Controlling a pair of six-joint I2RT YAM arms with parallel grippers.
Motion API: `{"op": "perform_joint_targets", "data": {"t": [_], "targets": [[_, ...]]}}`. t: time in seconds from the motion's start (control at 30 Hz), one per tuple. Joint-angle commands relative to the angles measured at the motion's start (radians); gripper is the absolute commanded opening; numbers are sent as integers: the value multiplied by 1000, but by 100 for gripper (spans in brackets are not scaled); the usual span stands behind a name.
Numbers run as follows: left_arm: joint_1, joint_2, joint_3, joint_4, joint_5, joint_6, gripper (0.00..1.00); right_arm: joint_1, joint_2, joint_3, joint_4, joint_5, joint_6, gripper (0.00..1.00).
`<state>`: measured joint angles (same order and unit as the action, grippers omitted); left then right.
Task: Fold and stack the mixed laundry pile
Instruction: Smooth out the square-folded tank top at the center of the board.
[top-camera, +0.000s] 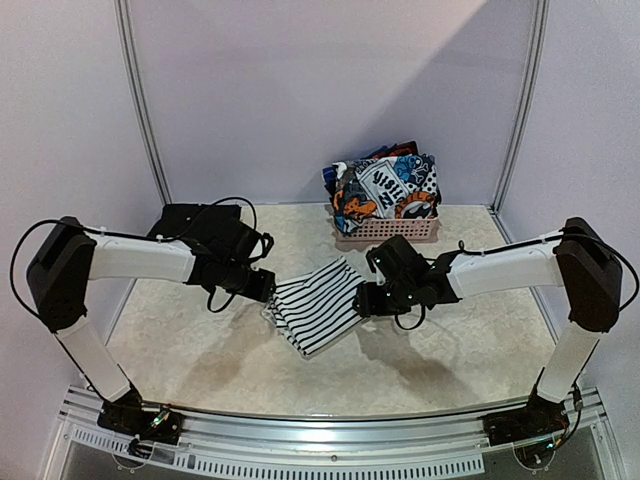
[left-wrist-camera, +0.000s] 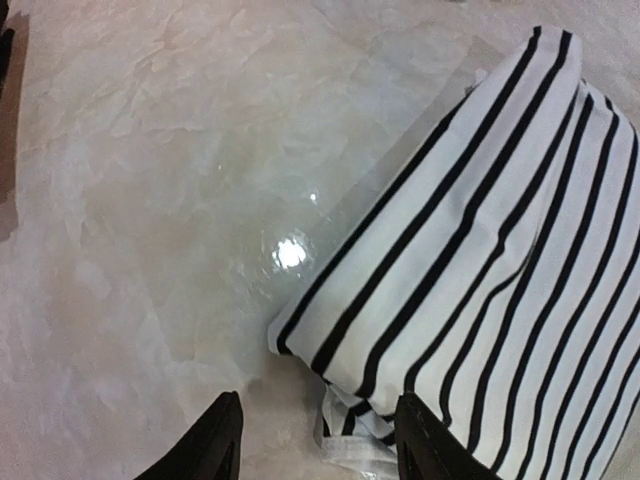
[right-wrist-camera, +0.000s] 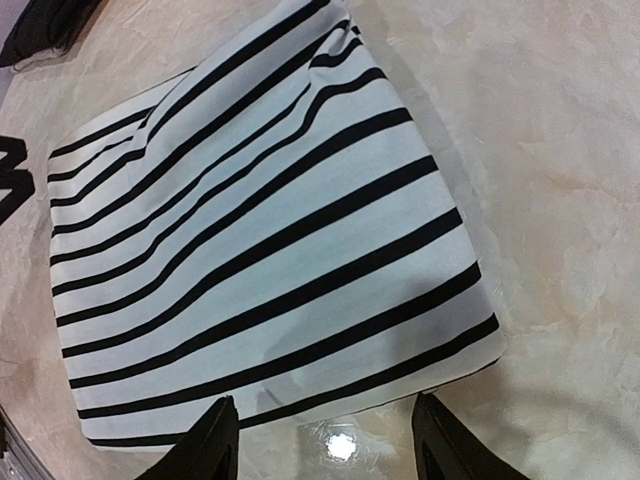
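Observation:
A folded white garment with thin black stripes (top-camera: 318, 305) lies flat on the table between my two grippers. My left gripper (top-camera: 264, 287) is open at the garment's left corner; in the left wrist view the garment (left-wrist-camera: 480, 270) fills the right side and its hem lies between my open fingers (left-wrist-camera: 316, 445). My right gripper (top-camera: 366, 298) is open just beyond the garment's right edge; in the right wrist view the garment (right-wrist-camera: 260, 240) lies ahead of my open gripper (right-wrist-camera: 325, 445). The rest of the laundry pile, with a blue-orange-white-black print garment (top-camera: 385, 188) on top, sits in the basket.
A pink latticed basket (top-camera: 388, 230) stands at the back of the table, just behind my right gripper. White booth walls close the back and sides. A metal rail (top-camera: 320, 430) runs along the near edge. A dark cloth (right-wrist-camera: 45, 25) shows at the right wrist view's top left.

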<state>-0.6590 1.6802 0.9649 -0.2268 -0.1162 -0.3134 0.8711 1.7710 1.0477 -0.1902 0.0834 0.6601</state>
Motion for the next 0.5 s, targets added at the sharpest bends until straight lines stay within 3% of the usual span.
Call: {"op": "perform_joint_targets", "data": {"t": [0.0,0.2,0.33,0.37,0.47], "targets": [[39,72,61,-4,53,70,51,6,11,7,-22,48,-27,60],[66,168,124,11,144,87,47,-9,77,54,-19,57,-43,60],[74,213,148,12,129,89,42,-34,127,61,12,31,-38,59],[76,223,153,13,129,90,36,-36,140,64,15,29,-39,58],[76,240,155,16,134,84,0,-42,172,63,23,19,-36,54]]}}
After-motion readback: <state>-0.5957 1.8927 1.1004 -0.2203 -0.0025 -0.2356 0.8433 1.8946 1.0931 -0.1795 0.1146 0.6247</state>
